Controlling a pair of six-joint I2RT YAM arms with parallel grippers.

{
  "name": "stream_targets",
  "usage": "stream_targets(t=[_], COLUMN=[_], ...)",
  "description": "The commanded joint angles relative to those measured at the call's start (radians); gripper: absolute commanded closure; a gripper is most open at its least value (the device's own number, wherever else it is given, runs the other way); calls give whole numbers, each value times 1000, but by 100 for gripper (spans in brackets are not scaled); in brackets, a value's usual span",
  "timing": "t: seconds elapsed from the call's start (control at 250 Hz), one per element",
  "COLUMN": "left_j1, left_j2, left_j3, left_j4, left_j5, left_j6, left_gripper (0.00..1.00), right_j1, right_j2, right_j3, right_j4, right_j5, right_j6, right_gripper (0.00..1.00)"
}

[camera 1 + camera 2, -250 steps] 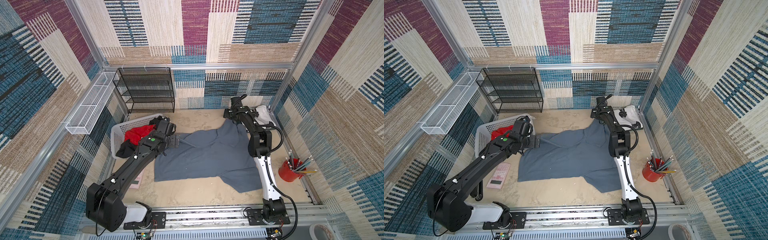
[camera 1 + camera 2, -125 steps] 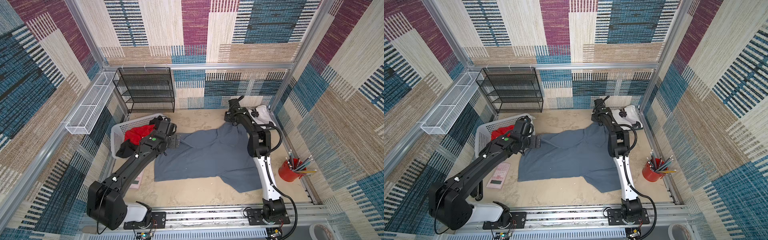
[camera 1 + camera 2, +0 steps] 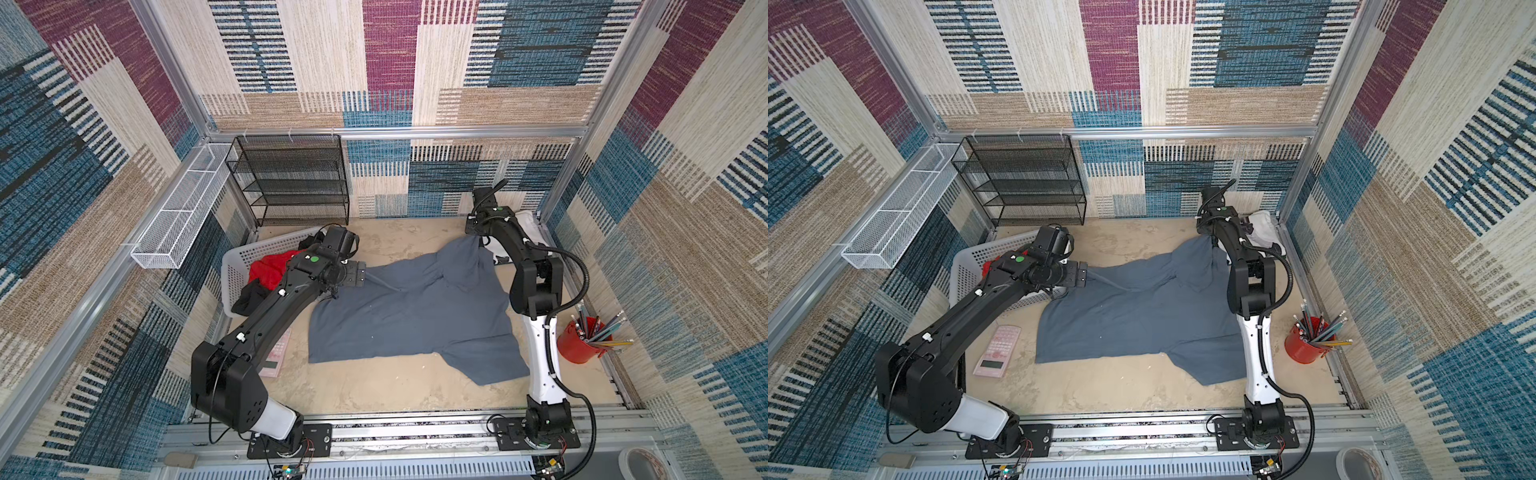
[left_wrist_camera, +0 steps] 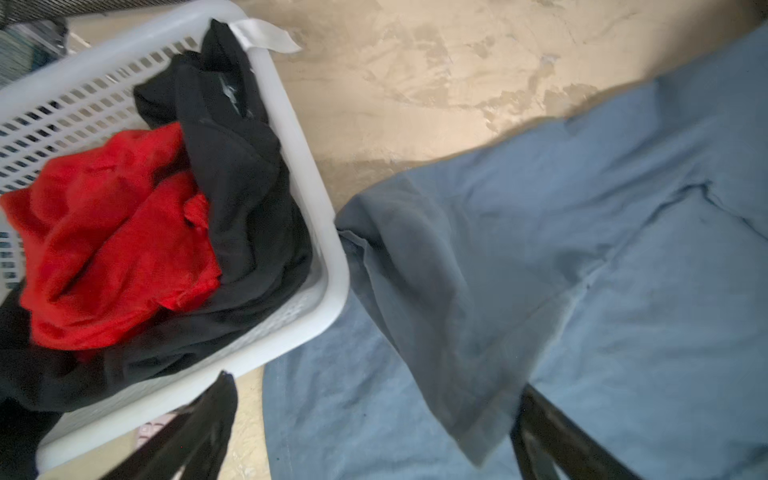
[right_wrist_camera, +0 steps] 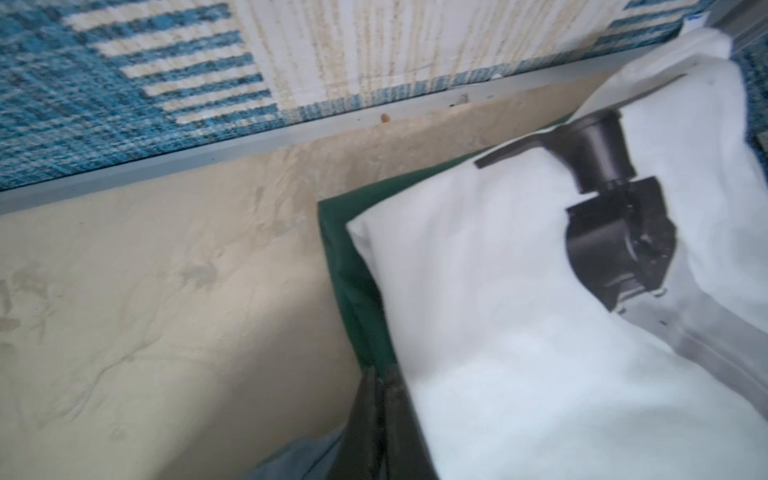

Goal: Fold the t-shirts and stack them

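The right hand [image 5: 380,388] is closed, I judge on a far corner of the slate-grey t-shirt [image 3: 411,307], since the cloth rises to a peak there, upper right in a top view, just beside the white t-shirt [image 5: 519,332] folded on the dark green t-shirt [image 5: 353,266]. The left hand [image 4: 374,432] is wide open over the grey hem corner beside the white basket [image 4: 328,249], probably to pinch it so both can stretch the shirt flat on the counter [image 3: 395,390].

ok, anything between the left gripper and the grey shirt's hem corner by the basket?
Nothing visible. The left gripper hangs open right over the hem corner of the grey shirt. Only the corner of the white basket sits close beside the hem, near one finger; it might get bumped on the descent.
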Motion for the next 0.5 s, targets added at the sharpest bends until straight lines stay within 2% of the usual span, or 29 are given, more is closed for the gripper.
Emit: stream_targets(t=[0.0,0.092,0.172,0.34,0.496], left_j1=[37,79,101,126,202], left_j2=[-29,-78,-101,-78,-74], left_j3=[9,-26,-40,-27,-45], left_j4=[-62,-12,17,15,36], left_j5=[152,273,334,478,610], left_j6=[29,18,13,34,28], left_gripper=[0,0,0,0,0], right_j1=[-7,-7,-7,-7,-7], right_j2=[-32,-45,-52,-59,-47], right_j3=[-35,-65,-83,-110,-120], right_j4=[54,69,78,96,95], right_j5=[20,0,-22,-40,-15], right_j6=[-1,0,6,17,8], right_gripper=[100,100,100,100,100])
